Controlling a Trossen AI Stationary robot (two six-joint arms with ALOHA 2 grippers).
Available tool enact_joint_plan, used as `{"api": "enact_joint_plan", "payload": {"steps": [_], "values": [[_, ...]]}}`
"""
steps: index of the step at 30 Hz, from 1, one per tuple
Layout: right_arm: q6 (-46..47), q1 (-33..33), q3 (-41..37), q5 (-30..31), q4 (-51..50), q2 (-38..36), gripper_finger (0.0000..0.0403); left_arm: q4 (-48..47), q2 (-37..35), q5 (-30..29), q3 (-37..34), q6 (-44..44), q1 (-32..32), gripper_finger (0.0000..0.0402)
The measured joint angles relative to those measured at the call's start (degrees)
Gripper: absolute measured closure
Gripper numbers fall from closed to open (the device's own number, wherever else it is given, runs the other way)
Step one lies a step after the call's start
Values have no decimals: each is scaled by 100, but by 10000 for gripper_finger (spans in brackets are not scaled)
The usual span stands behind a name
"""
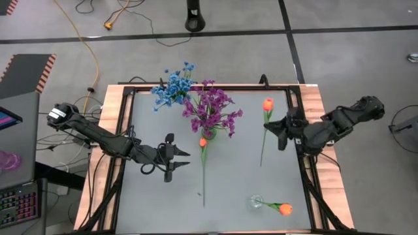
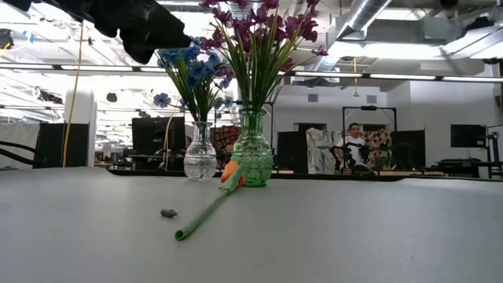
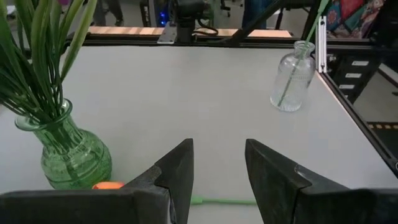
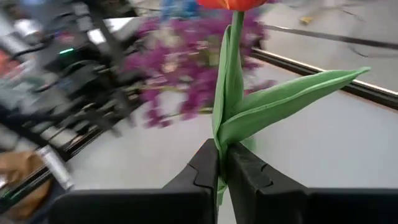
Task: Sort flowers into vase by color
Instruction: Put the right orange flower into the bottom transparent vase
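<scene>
My right gripper (image 1: 273,128) (image 4: 222,151) is shut on an orange-red tulip (image 1: 268,104) over the table's right side. My left gripper (image 1: 179,164) (image 3: 217,155) hangs open above mid-table, left of a second tulip (image 1: 203,163) (image 2: 211,211) that lies flat, with its bud (image 3: 109,185) against the green vase (image 2: 251,161). The green vase holds purple-magenta sprigs (image 1: 212,111). Beside it, a clear vase (image 2: 200,157) holds blue sprigs (image 1: 173,88). A small clear vase (image 1: 255,202) (image 3: 292,78) near the right front holds a third tulip (image 1: 284,209), which leans over its rim. My right gripper pinches the tulip's stem (image 4: 219,140) between its two fingers, just below where the leaves (image 4: 273,102) branch off. The fingers lie across the stem and come from the table's right side. The bud (image 4: 233,3) points toward the far edge, and the stem's lower end (image 1: 261,163) trails toward the near edge.
A small grey scrap (image 2: 168,212) lies on the table near the flat tulip's stem end. The table's wooden frame (image 1: 124,91) runs around the grey top. People sit in the room beyond the far edge (image 2: 354,145).
</scene>
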Motion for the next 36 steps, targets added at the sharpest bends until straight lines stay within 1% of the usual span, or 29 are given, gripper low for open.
{"api": "enact_joint_plan", "payload": {"steps": [4, 9, 14, 20, 26, 32, 36], "values": [[-231, 526, 0, 284, 432, 40, 352, 0, 0, -21, 0, -133, 0, 269], [-325, 1059, -2, 400, 939, 73, 352, 0, 0, -42, 0, -242, -2, 269], [-326, 1455, -2, 433, 1103, 241, 352, 0, 0, -42, 0, -247, -2, 269], [-330, 1706, -2, 456, 1423, 695, 352, 46, 0, -46, 0, -331, -2, 269], [-335, 1792, -4, 510, 2060, 1085, 352, 46, 0, -46, 0, -356, -2, 269], [-579, 2000, -4, 490, 2467, 1204, 352, 44, 0, -48, 0, -356, -2, 269], [-619, 2177, -4, 540, 2462, 1252, 352, 42, 0, -50, 0, -341, -2, 269]]}}
